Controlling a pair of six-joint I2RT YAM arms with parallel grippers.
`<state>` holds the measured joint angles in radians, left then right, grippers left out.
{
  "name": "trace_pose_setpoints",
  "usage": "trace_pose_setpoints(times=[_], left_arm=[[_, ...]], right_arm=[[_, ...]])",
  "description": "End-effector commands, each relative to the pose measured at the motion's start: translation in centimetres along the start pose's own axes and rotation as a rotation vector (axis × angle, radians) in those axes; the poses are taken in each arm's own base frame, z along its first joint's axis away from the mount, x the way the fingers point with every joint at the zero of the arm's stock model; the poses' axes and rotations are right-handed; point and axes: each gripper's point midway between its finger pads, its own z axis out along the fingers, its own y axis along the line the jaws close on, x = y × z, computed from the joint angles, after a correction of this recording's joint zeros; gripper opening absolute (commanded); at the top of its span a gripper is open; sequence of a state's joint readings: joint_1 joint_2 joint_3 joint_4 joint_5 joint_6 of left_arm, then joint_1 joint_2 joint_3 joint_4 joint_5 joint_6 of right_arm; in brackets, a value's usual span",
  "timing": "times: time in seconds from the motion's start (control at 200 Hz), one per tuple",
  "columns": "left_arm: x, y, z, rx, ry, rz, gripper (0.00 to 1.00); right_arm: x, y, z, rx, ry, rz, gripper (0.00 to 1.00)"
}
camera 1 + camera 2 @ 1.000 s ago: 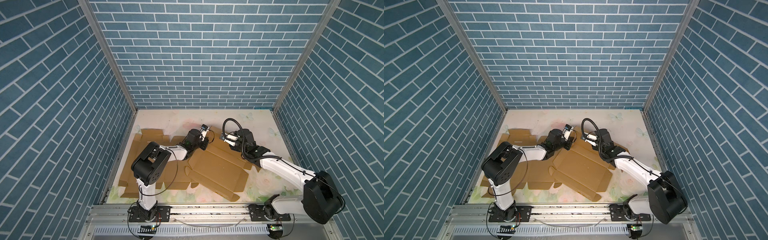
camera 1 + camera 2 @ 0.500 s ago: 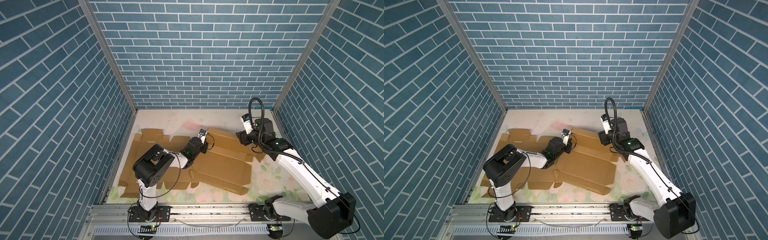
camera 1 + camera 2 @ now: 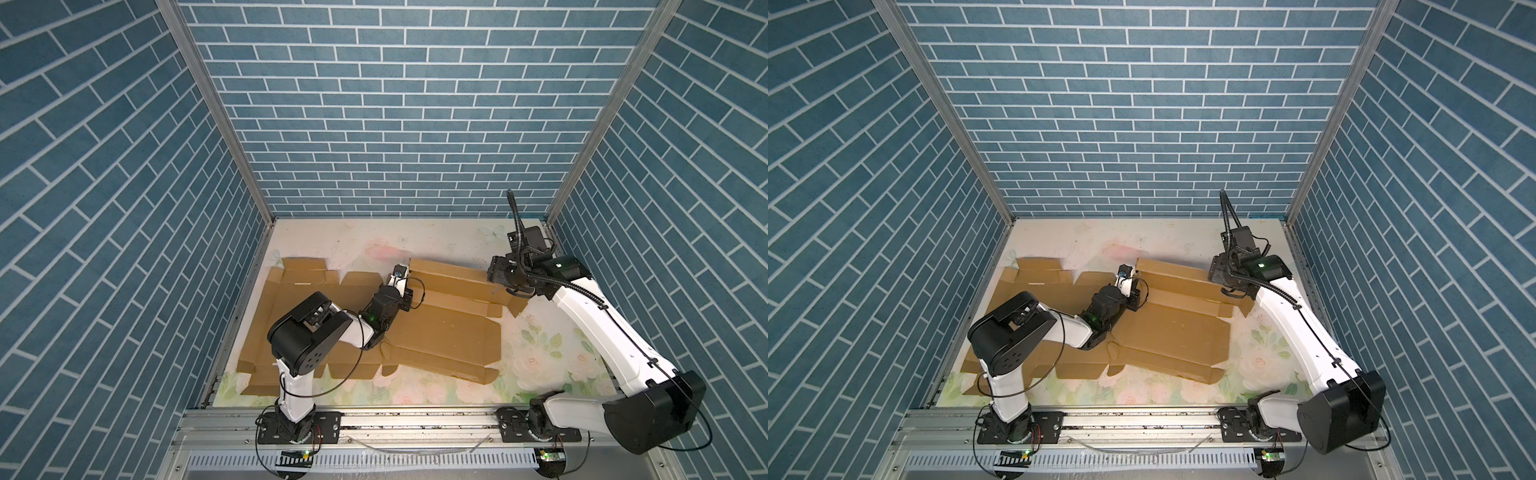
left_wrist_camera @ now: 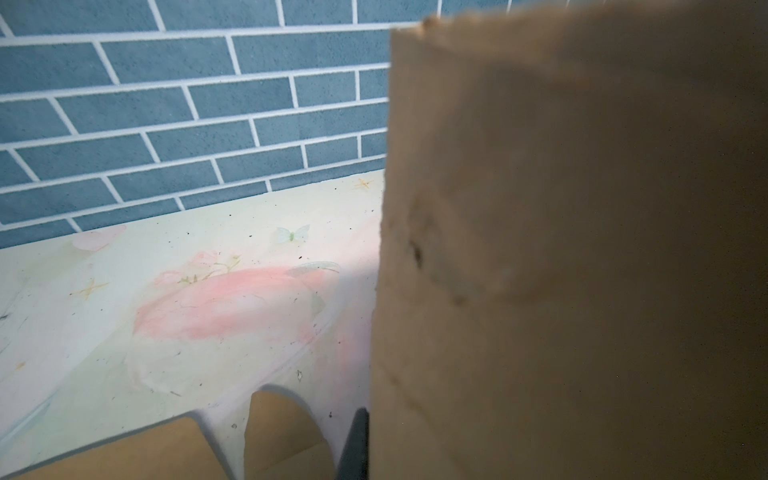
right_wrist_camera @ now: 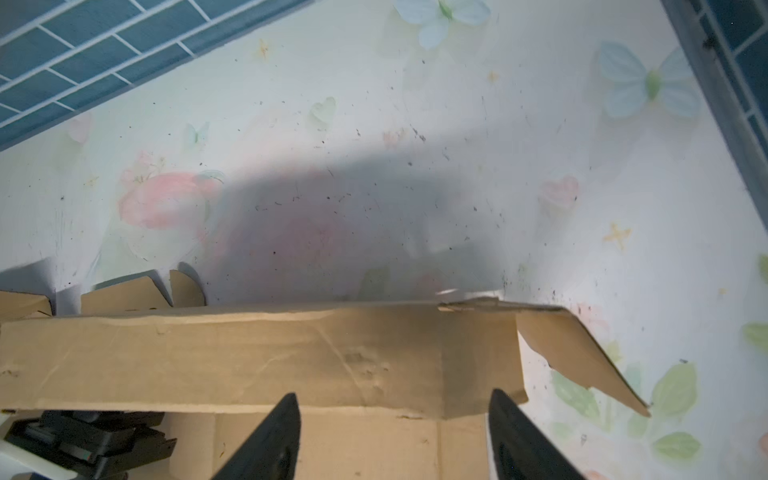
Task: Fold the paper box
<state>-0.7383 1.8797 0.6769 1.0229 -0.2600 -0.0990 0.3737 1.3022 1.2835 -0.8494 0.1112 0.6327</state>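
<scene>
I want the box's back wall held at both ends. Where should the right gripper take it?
I'd pinch the back wall at its top edge near the right end, bringing the right gripper down from above, a finger each side. It stands raised and thin, top edge free; the left gripper pinches the other end.

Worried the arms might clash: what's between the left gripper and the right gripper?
Only the paper box: its far flap runs from the left gripper to the right gripper, seen in both top views.

Left pincer clamped, right pincer spread
</scene>
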Motion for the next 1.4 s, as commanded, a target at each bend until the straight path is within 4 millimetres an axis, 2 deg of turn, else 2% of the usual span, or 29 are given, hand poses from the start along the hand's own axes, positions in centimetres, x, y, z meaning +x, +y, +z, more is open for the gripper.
trace_pose_setpoints(times=[0.0,0.075,0.19,0.3,0.38,0.455,0.575,0.625,0.67,0.73,0.8,0.85,0.9,0.965,1.09,1.195,1.26,1.395], left_arm=[[1.4,0.3,-0.4,-0.038,0.009,0.038,0.0],[2.1,0.2,-0.7,-0.037,0.011,0.041,0.0],[3.3,0.0,-1.0,-0.026,0.021,0.04,0.0],[3.9,0.1,-1.2,-0.029,0.025,0.039,0.0],[4.0,0.2,-1.3,-0.031,0.023,0.038,0.0],[3.8,0.2,-1.3,-0.031,0.022,0.041,0.0],[3.7,0.3,-1.4,-0.035,0.034,0.046,0.0],[3.8,0.3,-1.3,-0.041,0.048,0.05,0.0],[3.8,0.4,-1.3,-0.047,0.055,0.054,0.0],[3.8,0.5,-1.2,-0.053,0.059,0.055,0.0],[3.8,0.5,-1.0,-0.057,0.063,0.055,0.0],[3.9,0.6,-0.9,-0.059,0.068,0.052,0.0],[4.0,0.6,-0.8,-0.06,0.071,0.05,0.0],[4.2,0.6,-0.6,-0.058,0.079,0.047,0.0],[4.6,0.5,-0.3,-0.048,0.11,0.037,0.0],[4.6,0.5,-0.1,-0.045,0.126,0.025,0.0],[4.8,0.9,0.0,-0.053,0.138,0.01,0.0],[4.9,1.2,0.3,-0.06,0.165,-0.013,0.0]], right_arm=[[1.0,-0.1,0.9,-0.012,0.07,0.111,0.77],[1.2,0.0,2.3,-0.016,0.097,0.109,0.8],[1.3,1.4,3.9,-0.11,0.123,0.13,0.81],[1.8,3.4,4.2,-0.23,0.168,0.161,0.75],[1.8,3.3,4.5,-0.267,0.186,0.191,0.67],[1.4,2.8,4.1,-0.283,0.177,0.19,0.64],[0.2,1.8,1.5,-0.357,0.142,0.112,0.71],[-0.5,0.7,-0.1,-0.371,0.112,0.071,0.73],[-1.4,-1.1,-1.3,-0.346,0.067,0.054,0.74],[-3.0,-4.2,-2.6,-0.286,-0.018,0.067,0.73],[-4.7,-8.5,-2.9,-0.174,-0.093,0.127,0.69],[-5.5,-11.9,-2.0,-0.071,-0.109,0.169,0.63],[-6.1,-13.8,-0.4,0.0,-0.092,0.184,0.56],[-6.8,-14.5,2.3,0.008,-0.067,0.172,0.52],[-7.8,-15.0,6.7,-0.022,-0.08,0.146,0.49],[-8.1,-14.3,9.5,-0.092,-0.099,0.091,0.49],[-7.6,-13.2,10.9,-0.169,-0.108,0.052,0.49],[-4.9,-10.0,12.1,-0.322,-0.105,-0.085,0.48]])
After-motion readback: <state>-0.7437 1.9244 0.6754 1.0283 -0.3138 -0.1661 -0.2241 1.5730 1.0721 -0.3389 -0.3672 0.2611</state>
